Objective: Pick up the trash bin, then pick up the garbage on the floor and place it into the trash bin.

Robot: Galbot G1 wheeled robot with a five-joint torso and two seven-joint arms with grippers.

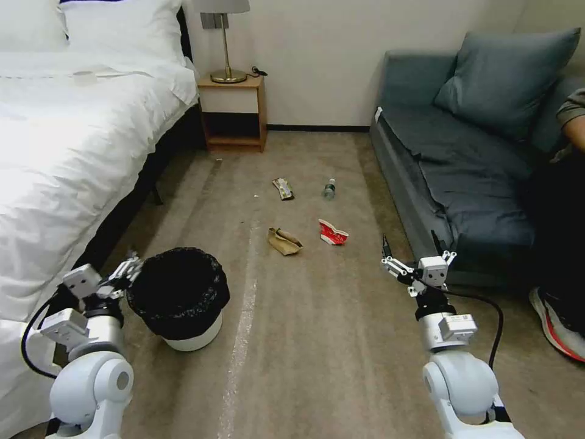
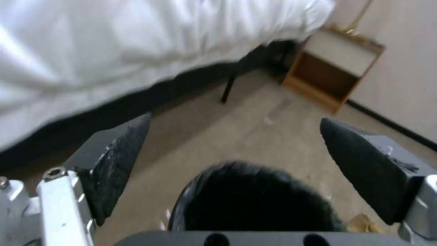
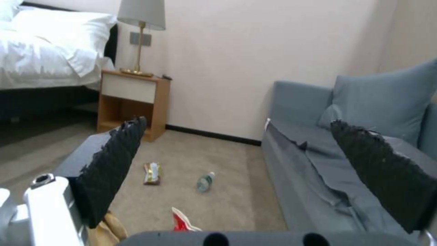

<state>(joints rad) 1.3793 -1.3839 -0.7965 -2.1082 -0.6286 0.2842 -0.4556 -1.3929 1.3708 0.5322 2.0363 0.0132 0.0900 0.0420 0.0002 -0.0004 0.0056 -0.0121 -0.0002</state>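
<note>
Head view: left tool [image 1: 130, 266] gapes beside trash bin [image 1: 183, 297] rim.

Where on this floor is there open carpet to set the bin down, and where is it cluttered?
Bare carpet runs between the trash bin and the right gripper, up to the brown paper bag. Another free patch fronts the nightstand. Mid-floor is crowded: bag, red carton, wrapper, bottle. The left gripper hovers beside the bin by the bed.
</note>
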